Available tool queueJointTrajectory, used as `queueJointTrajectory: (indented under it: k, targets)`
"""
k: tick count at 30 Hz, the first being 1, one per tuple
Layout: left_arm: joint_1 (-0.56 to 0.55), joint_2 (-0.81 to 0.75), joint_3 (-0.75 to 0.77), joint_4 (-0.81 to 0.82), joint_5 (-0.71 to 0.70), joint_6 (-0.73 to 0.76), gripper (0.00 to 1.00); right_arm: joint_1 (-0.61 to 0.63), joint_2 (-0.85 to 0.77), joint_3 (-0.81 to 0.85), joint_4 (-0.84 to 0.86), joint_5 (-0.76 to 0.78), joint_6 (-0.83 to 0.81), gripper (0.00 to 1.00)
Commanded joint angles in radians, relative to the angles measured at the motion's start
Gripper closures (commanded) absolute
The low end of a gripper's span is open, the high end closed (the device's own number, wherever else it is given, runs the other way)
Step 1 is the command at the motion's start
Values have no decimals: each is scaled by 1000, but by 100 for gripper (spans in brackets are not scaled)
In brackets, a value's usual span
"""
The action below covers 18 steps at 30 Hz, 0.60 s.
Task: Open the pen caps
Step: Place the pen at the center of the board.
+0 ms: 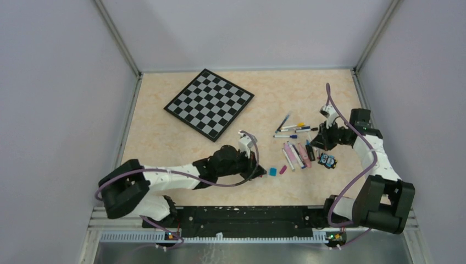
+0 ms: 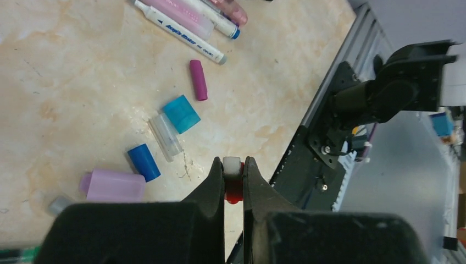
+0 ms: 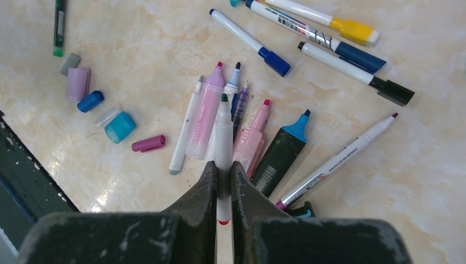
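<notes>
Surface (image 1: 165, 148): checkered board (image 1: 209, 103) sits far left, out of the way; pens and caps cluster right of centre. Right tool (image 3: 222, 168) is clamped tight on a white pen (image 3: 223, 129), green nib bare, over the row of opened markers. Left tool (image 2: 234, 165) is pinched closed on a small white-and-red cap (image 2: 232, 175), close to the surface's front edge. Loose caps lie near it: teal cap (image 2: 181, 114), magenta cap (image 2: 198, 80). Step as I read it: drop this cap with that pile. Go low and inboard before releasing so it can't roll off the near edge, then lay the pen flat with the opened ones. Yellow cap (image 3: 354, 31) and black cap (image 3: 394, 92) not off yet, so roughly partway
</notes>
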<state>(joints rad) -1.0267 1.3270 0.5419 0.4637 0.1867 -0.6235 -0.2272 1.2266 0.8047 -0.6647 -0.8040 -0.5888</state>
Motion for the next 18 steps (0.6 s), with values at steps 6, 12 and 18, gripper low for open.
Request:
queueJointTrajectory:
  k: [6, 12, 18]
  targets:
    - [-115, 248, 250, -86, -121, 96, 100, -47, 10, -12, 52, 59, 40, 100]
    - [-138, 248, 265, -177, -219, 117, 100, -82, 15, -39, 170, 225, 188, 100]
    - [-135, 119, 194, -249, -371, 105, 98, -112, 48, -66, 330, 347, 374, 98]
